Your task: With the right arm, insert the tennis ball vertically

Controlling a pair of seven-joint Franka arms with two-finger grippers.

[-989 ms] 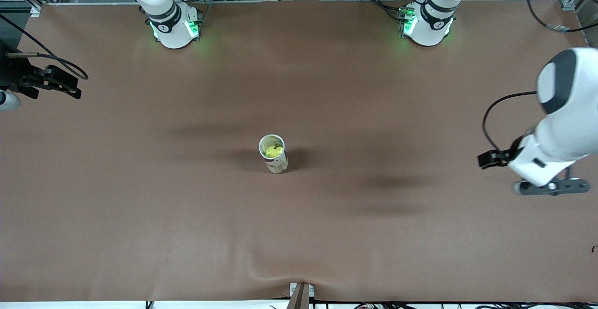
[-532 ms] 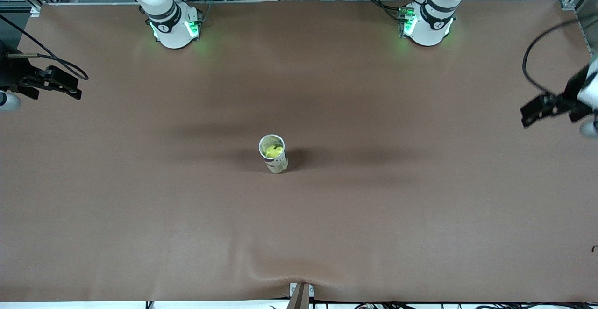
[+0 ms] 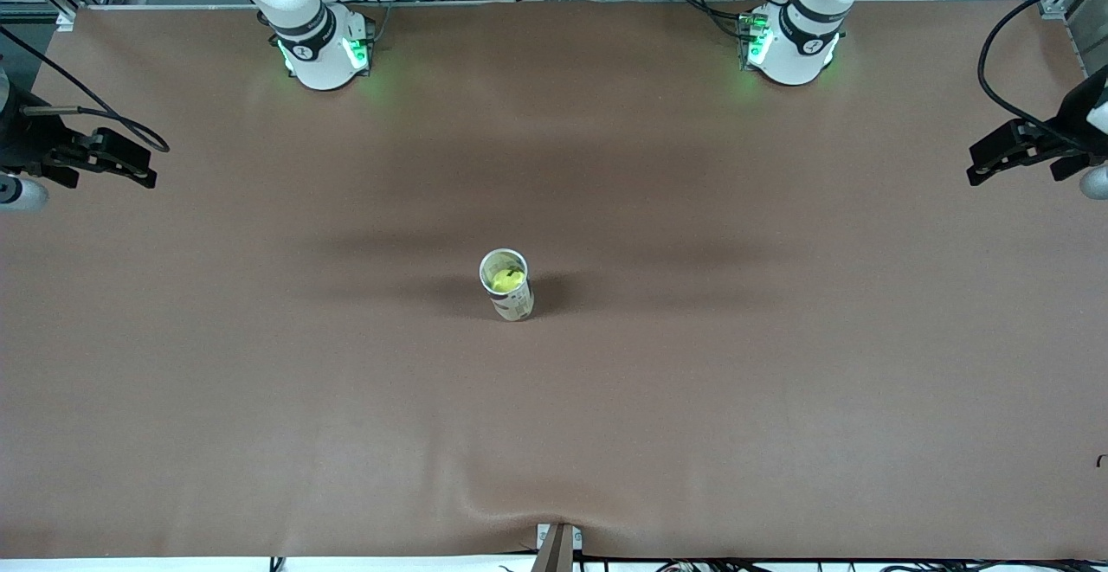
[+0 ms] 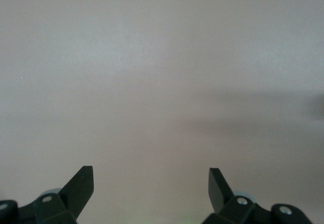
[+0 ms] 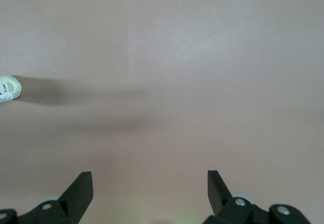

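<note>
A clear tube-shaped can [image 3: 507,286] stands upright in the middle of the brown table [image 3: 779,399]. A yellow-green tennis ball [image 3: 505,279] sits inside it, seen through the open top. My right gripper [image 3: 138,170] hangs open and empty over the table's edge at the right arm's end, well apart from the can. In the right wrist view its open fingers [image 5: 149,183] frame bare table, and the can's end [image 5: 9,88] shows at the picture's edge. My left gripper [image 3: 982,170] is open and empty over the left arm's end; the left wrist view [image 4: 152,181] shows only bare table.
The two arm bases [image 3: 325,48] [image 3: 792,44] stand along the table's edge farthest from the front camera. A wrinkle in the table cover [image 3: 519,503] lies near the front edge by a small clamp [image 3: 558,542]. Cables hang by both arms.
The left arm has swung up and away from the table's middle to the left arm's end. The right gripper has shifted only slightly. The can and ball have not moved.
</note>
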